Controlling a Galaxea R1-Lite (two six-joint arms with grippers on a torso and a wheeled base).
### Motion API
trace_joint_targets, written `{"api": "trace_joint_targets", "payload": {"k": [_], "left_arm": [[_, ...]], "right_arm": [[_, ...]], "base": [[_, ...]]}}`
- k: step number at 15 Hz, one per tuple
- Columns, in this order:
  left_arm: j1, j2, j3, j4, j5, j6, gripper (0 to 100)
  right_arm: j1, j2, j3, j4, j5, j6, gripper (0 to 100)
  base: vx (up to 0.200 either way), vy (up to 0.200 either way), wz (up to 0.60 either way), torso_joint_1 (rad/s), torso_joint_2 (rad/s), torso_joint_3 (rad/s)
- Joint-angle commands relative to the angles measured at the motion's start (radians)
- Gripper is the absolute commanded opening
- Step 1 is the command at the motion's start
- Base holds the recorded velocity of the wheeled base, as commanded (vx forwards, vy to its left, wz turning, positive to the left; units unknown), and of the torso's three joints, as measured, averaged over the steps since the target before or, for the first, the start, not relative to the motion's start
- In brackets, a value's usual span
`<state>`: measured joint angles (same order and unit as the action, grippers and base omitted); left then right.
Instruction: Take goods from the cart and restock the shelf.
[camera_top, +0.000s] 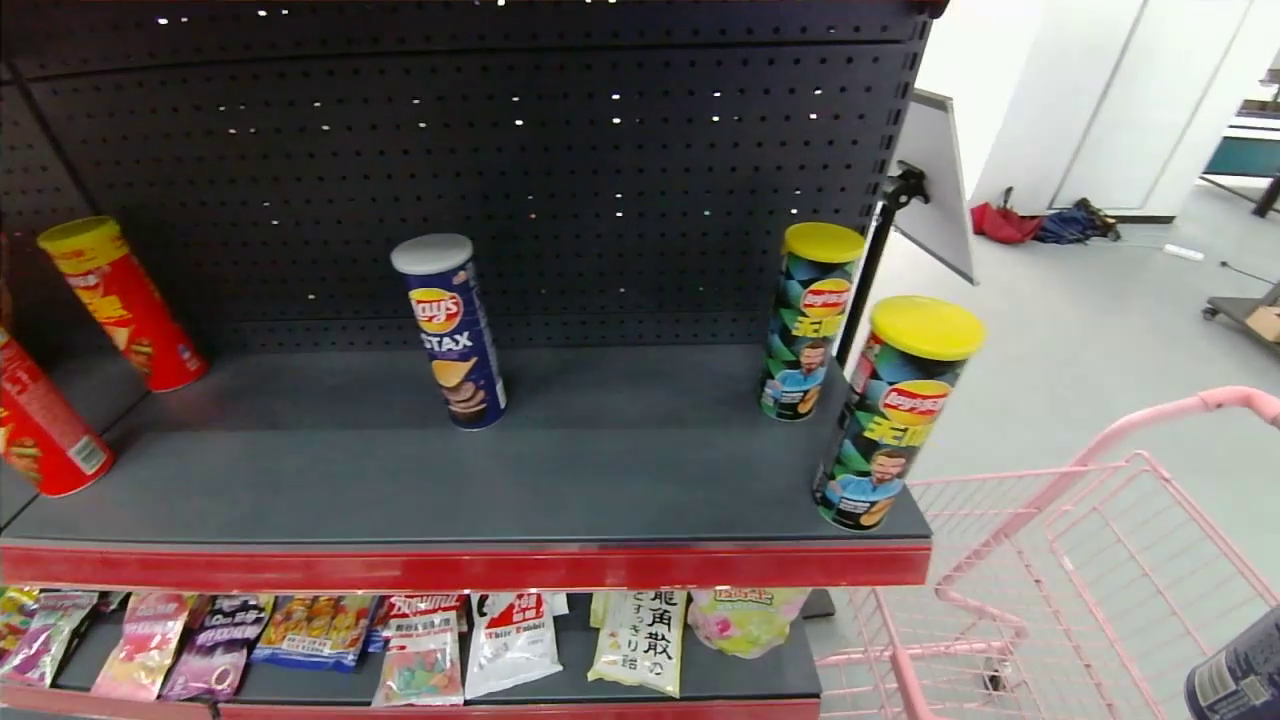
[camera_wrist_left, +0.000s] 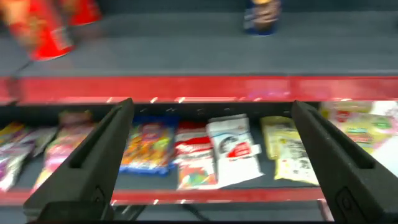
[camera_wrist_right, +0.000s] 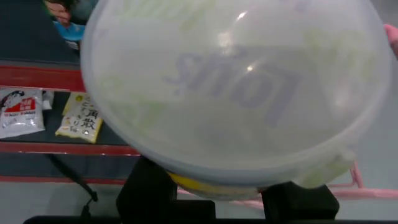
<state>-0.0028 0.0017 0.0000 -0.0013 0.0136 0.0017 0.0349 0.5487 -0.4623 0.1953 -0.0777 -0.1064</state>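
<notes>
Head view: the dark blue cylindrical chip can (camera_top: 1235, 672) is low on the right by the pink wire cart (camera_top: 1080, 560); the grey shelf board (camera_top: 500, 470) lies to its left and higher. Left wrist view: the left gripper (camera_wrist_left: 211, 155) is spread wide and empty. Right wrist view: the right gripper (camera_wrist_right: 227, 198) seems clamped on the can, whose long axis and clear lid (camera_wrist_right: 236, 87) point at the camera.

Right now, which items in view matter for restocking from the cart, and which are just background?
Job:
pink cart
held can in the right gripper
top shelf
blue can, yellow-lidded cans and red cans on it

Lying about:
snack bags on the lower shelf
white board
cloth bundles behind
</notes>
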Motion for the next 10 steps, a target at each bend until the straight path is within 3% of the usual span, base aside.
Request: {"api": "trace_joint_targets", "payload": {"k": [1,6,10], "left_arm": [[0.0,0.0,0.0,0.0,0.0,0.0,100],[0.0,0.0,0.0,0.0,0.0,0.003,100],[0.0,0.0,0.0,0.0,-0.001,0.003,100]], "right_arm": [[0.0,-0.047,0.025,0.001,0.001,0.004,0],[0.011,-0.216,0.099,0.003,0.018,0.036,0],[0.011,-0.303,0.145,0.01,0.035,0.036,0]], "base": [[0.0,0.0,0.0,0.0,0.0,0.0],[0.0,0.0,0.0,0.0,0.0,0.0],[0.0,0.2,0.0,0.002,0.0,0.005]]}}
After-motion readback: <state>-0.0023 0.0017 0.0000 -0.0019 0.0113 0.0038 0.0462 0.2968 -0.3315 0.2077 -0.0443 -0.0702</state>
